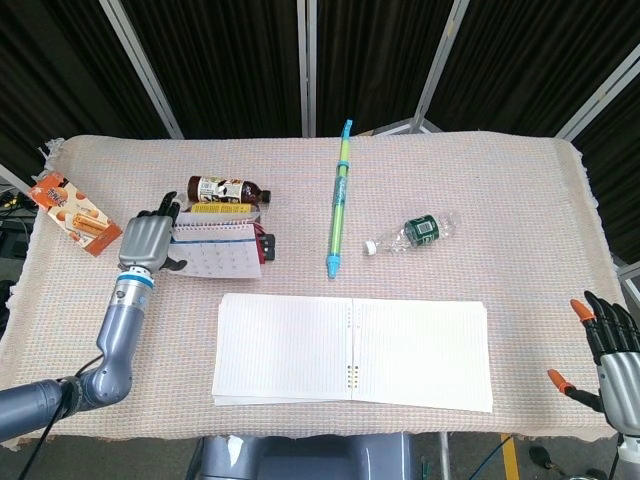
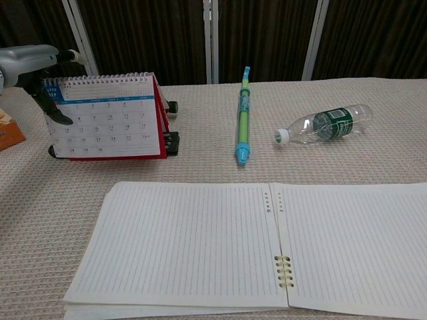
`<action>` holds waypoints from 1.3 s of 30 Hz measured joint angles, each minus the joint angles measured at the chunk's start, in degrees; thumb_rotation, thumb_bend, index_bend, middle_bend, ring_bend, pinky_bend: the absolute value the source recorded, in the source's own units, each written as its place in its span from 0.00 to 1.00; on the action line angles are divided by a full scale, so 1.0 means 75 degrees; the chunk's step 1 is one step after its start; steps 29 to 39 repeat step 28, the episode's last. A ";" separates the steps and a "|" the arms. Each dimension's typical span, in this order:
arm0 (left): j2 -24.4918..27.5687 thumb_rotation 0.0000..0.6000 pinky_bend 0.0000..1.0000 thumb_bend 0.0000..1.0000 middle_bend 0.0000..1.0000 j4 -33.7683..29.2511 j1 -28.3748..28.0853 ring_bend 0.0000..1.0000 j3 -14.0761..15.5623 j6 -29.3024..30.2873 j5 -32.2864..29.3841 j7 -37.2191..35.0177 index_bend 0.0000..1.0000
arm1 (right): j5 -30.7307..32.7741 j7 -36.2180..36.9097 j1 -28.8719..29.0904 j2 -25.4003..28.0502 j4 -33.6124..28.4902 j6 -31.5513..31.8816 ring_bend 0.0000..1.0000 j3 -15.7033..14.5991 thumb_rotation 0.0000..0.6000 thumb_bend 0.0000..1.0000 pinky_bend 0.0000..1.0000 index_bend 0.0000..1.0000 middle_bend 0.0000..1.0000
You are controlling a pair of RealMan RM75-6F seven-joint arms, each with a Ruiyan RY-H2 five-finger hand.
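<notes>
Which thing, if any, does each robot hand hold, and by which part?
The left hand holds nothing; it is open at the desk calendar's upper left corner, fingers over the spiral-bound top edge and thumb on the front page. The right hand holds nothing.

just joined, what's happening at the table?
The left hand is at the left edge of a desk calendar, fingers on its top corner; the top page is folded over the back. The right hand is off at the near right edge of the table, fingers spread, holding nothing. A brown bottle lies behind the calendar. An open notebook, a long pen, a clear bottle and a snack box lie untouched.
</notes>
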 measured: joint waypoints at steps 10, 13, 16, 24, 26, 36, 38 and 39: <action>0.0000 1.00 0.00 0.15 0.00 -0.0066 0.0336 0.00 -0.0008 0.0810 0.1492 -0.1285 0.00 | -0.0081 -0.0008 -0.0030 0.0004 -0.0003 0.0103 0.00 -0.0019 1.00 0.07 0.00 0.00 0.00; 0.0111 1.00 0.00 0.15 0.00 -0.0305 0.0597 0.00 0.0164 0.1207 0.2147 -0.1548 0.00 | -0.0050 0.0013 -0.0039 0.0017 0.0010 0.0115 0.00 -0.0006 1.00 0.07 0.00 0.00 0.00; 0.0272 1.00 0.00 0.14 0.00 -0.0680 0.1061 0.00 0.0589 0.1834 0.2953 -0.1729 0.00 | 0.0014 0.0037 -0.0048 0.0030 0.0032 0.0118 0.00 0.0018 1.00 0.07 0.00 0.00 0.00; 0.0593 1.00 0.00 0.13 0.00 -0.1302 0.2775 0.00 0.2283 0.3649 0.4856 -0.1993 0.00 | 0.0073 -0.0035 -0.0060 0.0046 -0.0020 0.0091 0.00 0.0031 1.00 0.07 0.00 0.00 0.00; 0.0586 1.00 0.00 0.13 0.00 -0.1238 0.3199 0.00 0.2610 0.4078 0.5228 -0.2002 0.00 | 0.0026 -0.0086 -0.0061 0.0043 -0.0055 0.0105 0.00 0.0021 1.00 0.07 0.00 0.00 0.00; 0.0551 1.00 0.00 0.13 0.00 -0.1046 0.3650 0.00 0.2976 0.4489 0.5602 -0.1988 0.00 | -0.0022 -0.0113 -0.0066 0.0042 -0.0081 0.0138 0.00 0.0014 1.00 0.07 0.00 0.00 0.00; 0.0551 1.00 0.00 0.13 0.00 -0.1046 0.3650 0.00 0.2976 0.4489 0.5602 -0.1988 0.00 | -0.0022 -0.0113 -0.0066 0.0042 -0.0081 0.0138 0.00 0.0014 1.00 0.07 0.00 0.00 0.00; 0.0551 1.00 0.00 0.13 0.00 -0.1046 0.3650 0.00 0.2976 0.4489 0.5602 -0.1988 0.00 | -0.0022 -0.0113 -0.0066 0.0042 -0.0081 0.0138 0.00 0.0014 1.00 0.07 0.00 0.00 0.00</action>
